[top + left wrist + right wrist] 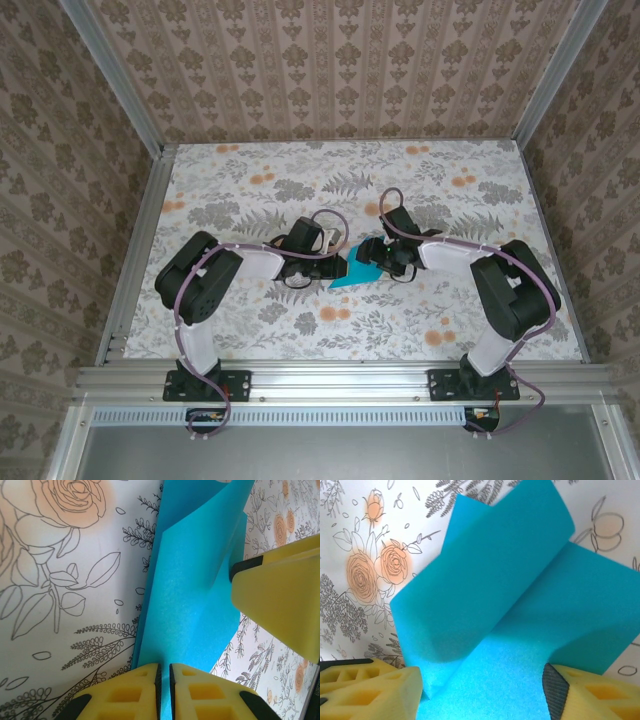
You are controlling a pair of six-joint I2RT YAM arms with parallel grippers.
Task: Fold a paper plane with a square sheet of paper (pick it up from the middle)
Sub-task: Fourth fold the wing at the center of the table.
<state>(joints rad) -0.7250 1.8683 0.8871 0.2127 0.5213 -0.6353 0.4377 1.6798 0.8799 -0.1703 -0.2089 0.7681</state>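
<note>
The turquoise-blue sheet of thin paper sits at the centre of the floral-patterned table, between the two arms, which meet over it from either side. The sheet is partly folded. In the right wrist view, one panel rises and curls over along a crease while the other panel lies flatter beneath it.

The left end effector is pressed together on the near edge of the sheet. It pinches the paper between its yellow foam fingers, with only a thin slit left between them.

The right end effector is spread. Its two yellow fingers stand well apart, one at each side of the sheet, with the paper passing between them. In the left wrist view, the dark tip of one right finger meets the raised panel at its right edge
</note>
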